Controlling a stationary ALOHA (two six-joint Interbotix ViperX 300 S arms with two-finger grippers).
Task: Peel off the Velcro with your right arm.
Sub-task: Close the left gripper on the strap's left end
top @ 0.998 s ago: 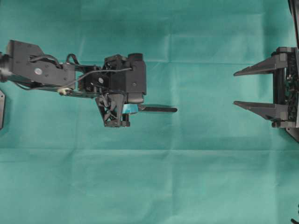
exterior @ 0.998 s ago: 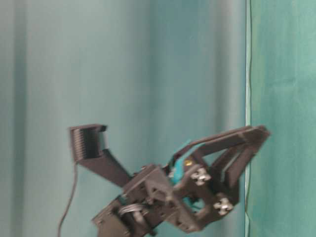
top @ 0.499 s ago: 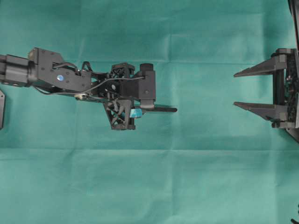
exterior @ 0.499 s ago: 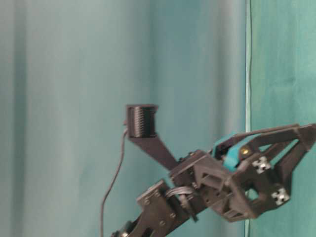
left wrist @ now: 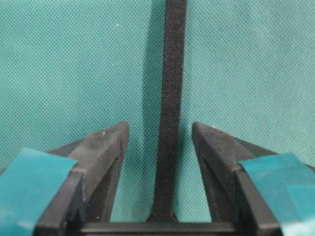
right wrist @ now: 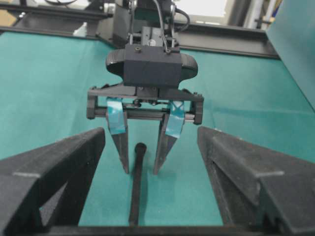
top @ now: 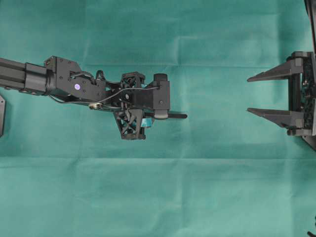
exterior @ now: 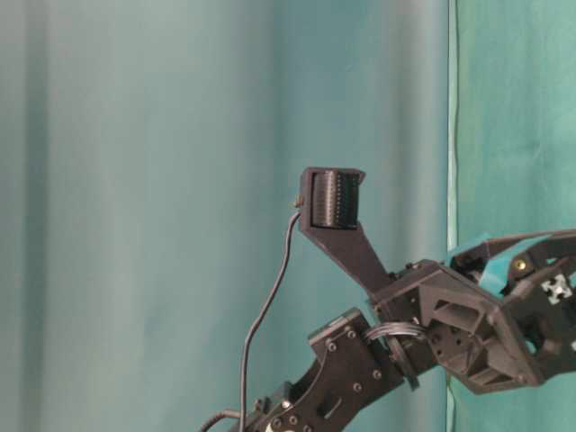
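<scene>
Left gripper (left wrist: pixel 160 140) sits low over the Velcro (left wrist: pixel 169 123) with its jaws spread wide, one teal-taped finger each side of the strip and clear cloth showing between strip and fingers, so nothing is gripped. The strip lies flat on the green cloth (top: pixel 158 197), running straight out ahead of the left gripper toward the right side; in the right wrist view its small rounded knob end (right wrist: pixel 140 146) sits between the left fingertips and the long tail points at the right gripper (right wrist: pixel 150 172). Judged step in hand: the left arm pins or clamps the knob end so the right arm can peel. To do it well, keep the strip centred between the jaws, come down square until the tips reach the cloth, and close near the knob end only, leaving the free tail exposed. Closing off-centre would likely push the strip sideways or twist it. Farther out, the right gripper (top: pixel 254 94) is also wide open and empty, parked at the right edge well apart from the strip's tip (top: pixel 183 116). It should probably wait until the left hold is firm, then take only the top layer.
</scene>
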